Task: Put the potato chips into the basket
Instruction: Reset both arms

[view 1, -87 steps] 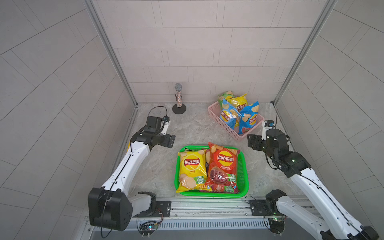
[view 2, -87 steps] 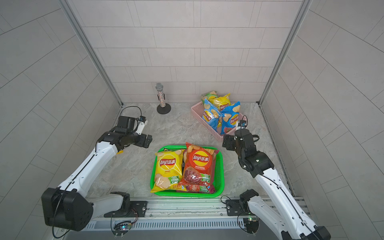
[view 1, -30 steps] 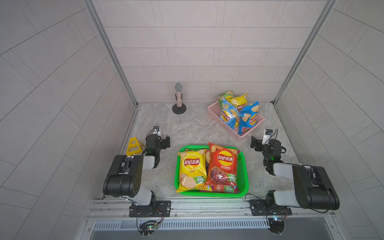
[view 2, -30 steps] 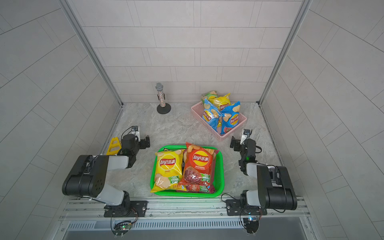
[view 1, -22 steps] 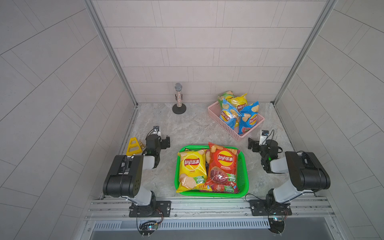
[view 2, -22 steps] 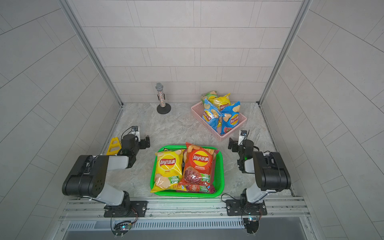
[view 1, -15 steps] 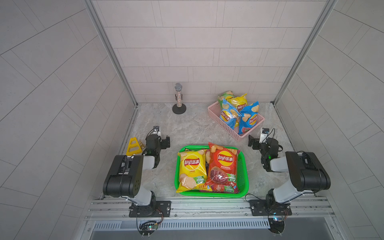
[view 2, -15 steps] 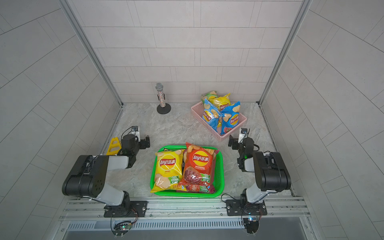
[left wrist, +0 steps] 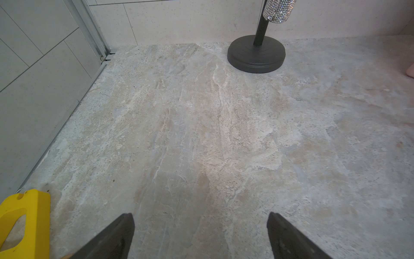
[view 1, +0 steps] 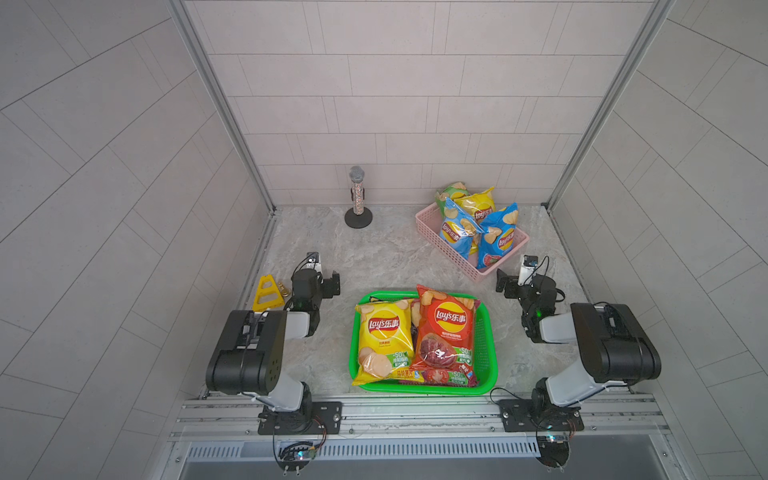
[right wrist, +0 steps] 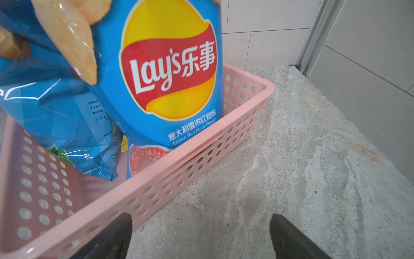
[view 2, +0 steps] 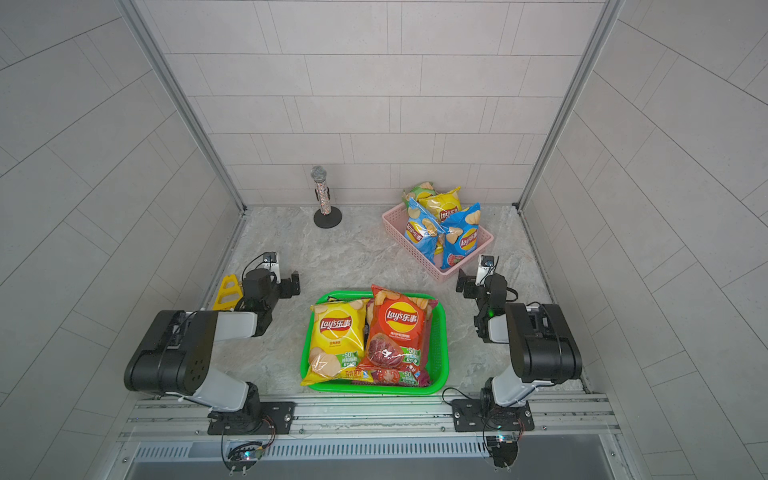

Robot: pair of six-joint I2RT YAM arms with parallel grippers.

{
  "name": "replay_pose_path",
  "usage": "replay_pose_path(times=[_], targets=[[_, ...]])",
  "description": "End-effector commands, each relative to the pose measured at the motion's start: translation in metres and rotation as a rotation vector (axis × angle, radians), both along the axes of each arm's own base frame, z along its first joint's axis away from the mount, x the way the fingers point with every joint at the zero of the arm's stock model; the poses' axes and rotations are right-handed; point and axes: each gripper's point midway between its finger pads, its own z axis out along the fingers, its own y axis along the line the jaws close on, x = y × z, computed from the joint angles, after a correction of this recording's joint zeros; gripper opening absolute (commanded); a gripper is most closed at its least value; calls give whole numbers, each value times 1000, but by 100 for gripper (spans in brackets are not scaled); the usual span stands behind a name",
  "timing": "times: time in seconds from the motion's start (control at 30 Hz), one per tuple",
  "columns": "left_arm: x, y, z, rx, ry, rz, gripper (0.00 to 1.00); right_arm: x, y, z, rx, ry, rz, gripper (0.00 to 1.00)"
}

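Potato chips fill two baskets in both top views. A pink basket [view 1: 446, 255] at the back right holds two blue bags [view 1: 496, 237], a yellow bag [view 1: 478, 210] and a green bag [view 1: 451, 193]. A green basket [view 1: 486, 332] near the front holds a yellow bag [view 1: 384, 336] and a red bag [view 1: 444, 332] lying on other bags. My left gripper [view 1: 322, 280] stands open over bare stone, left of the green basket. My right gripper [view 1: 517, 282] is open and empty just before the pink basket's [right wrist: 179, 177] near corner, facing a blue bag [right wrist: 170, 74].
A glittery microphone [view 1: 356, 195] stands on a black round base [left wrist: 256, 55] at the back wall. A yellow triangular piece [view 1: 266, 293] lies by the left wall, beside my left arm. Tiled walls close three sides. Both arms are folded back near the front rail.
Both arms have drawn back from their earlier stretched poses and folded by the rail. Over the last second the right arm's base turned and its gripper shifted a little. The bags have not moved.
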Motion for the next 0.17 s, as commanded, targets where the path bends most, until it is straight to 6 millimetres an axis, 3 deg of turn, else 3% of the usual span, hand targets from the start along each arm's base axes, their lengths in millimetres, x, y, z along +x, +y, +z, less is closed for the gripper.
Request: replay_pose_path(times=[0.0,0.13], targets=[[7,3,10,-4,-28,17,100,4,-1,6,-16,-18,-3,100],[6,4,12,-5,-37,16,100,4,-1,7,-17,-18,-3,100]])
